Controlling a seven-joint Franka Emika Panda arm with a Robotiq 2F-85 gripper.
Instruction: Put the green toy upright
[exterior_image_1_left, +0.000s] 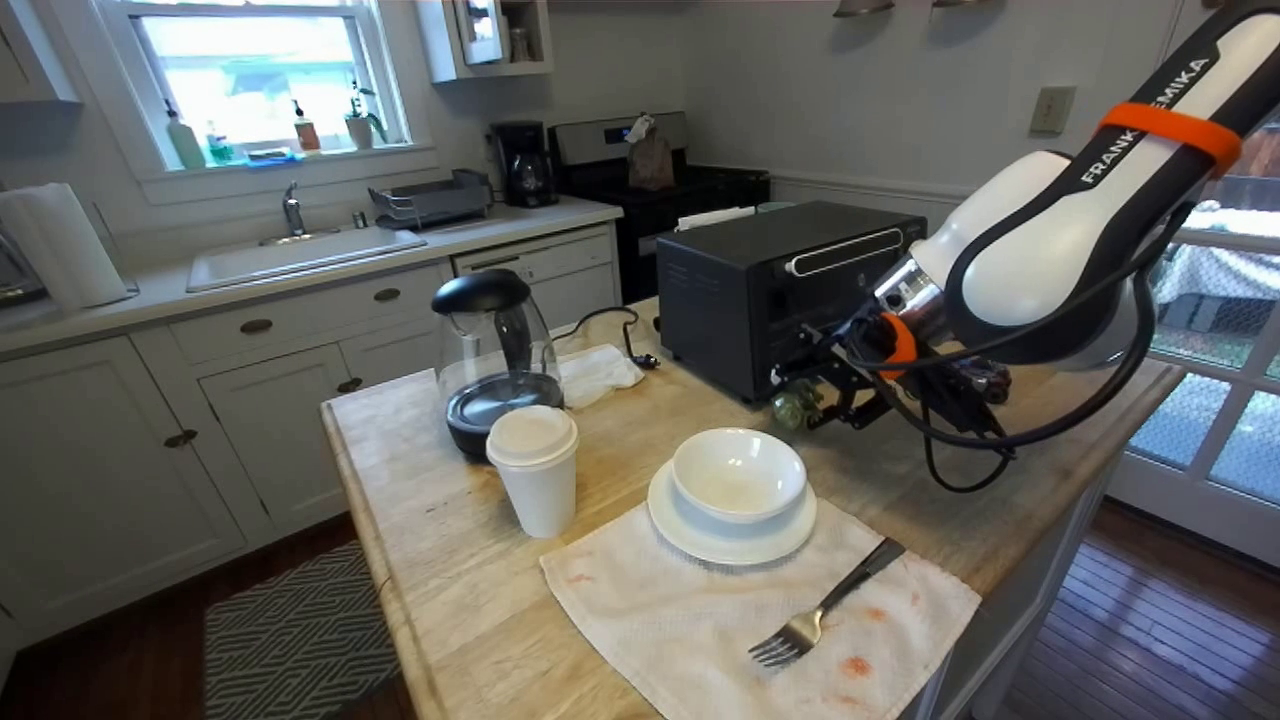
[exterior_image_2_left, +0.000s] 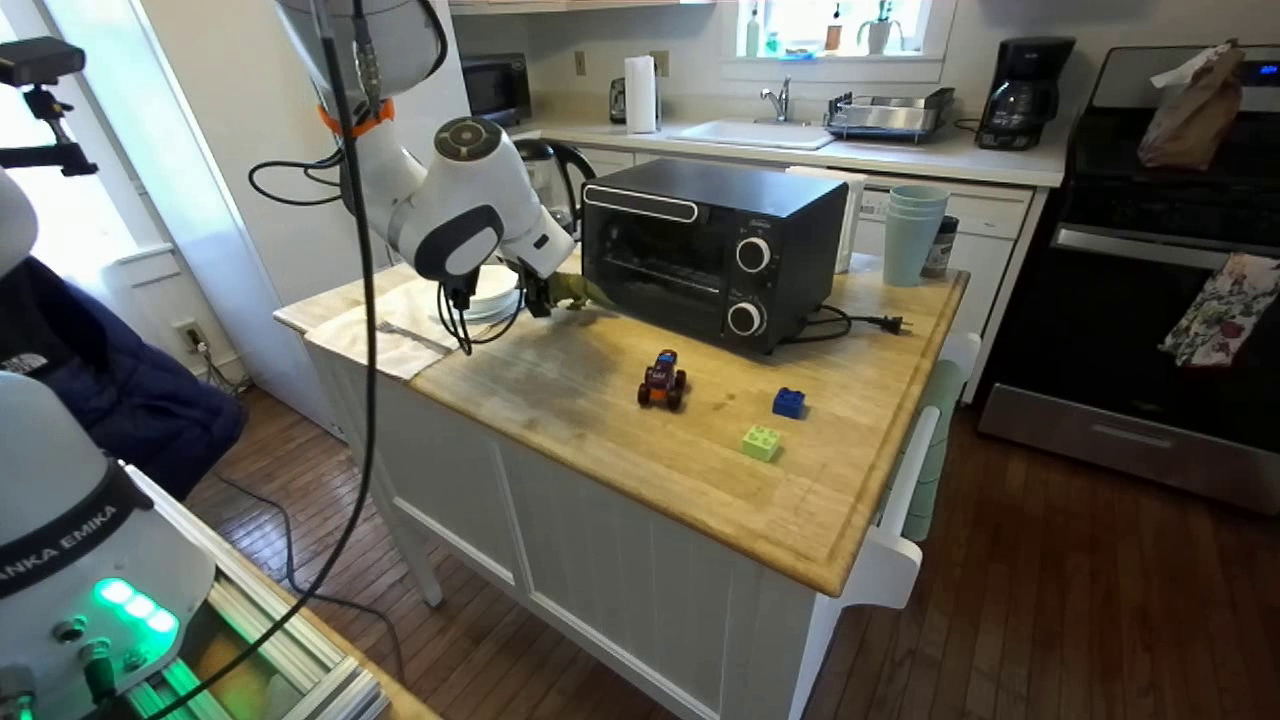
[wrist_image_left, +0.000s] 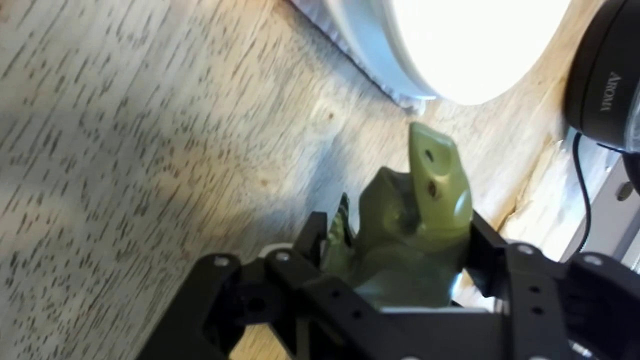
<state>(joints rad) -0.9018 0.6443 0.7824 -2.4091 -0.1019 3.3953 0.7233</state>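
The lumpy, olive-green, plastic-looking toy (wrist_image_left: 407, 240) is pinched in the black two-fingered tool (wrist_image_left: 397, 232): grasp apparently done, righting on the pale wooden surface (wrist_image_left: 165, 150) and release seemingly left.

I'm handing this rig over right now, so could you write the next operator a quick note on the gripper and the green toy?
Gripper: closed on the green toy.
Toy: beside the black toaster oven, near the white bowl; contact with the wooden table can't be told.
Done: toy grasped; upright or not is unclear.
Left, likely: stand it upright, release, back away.
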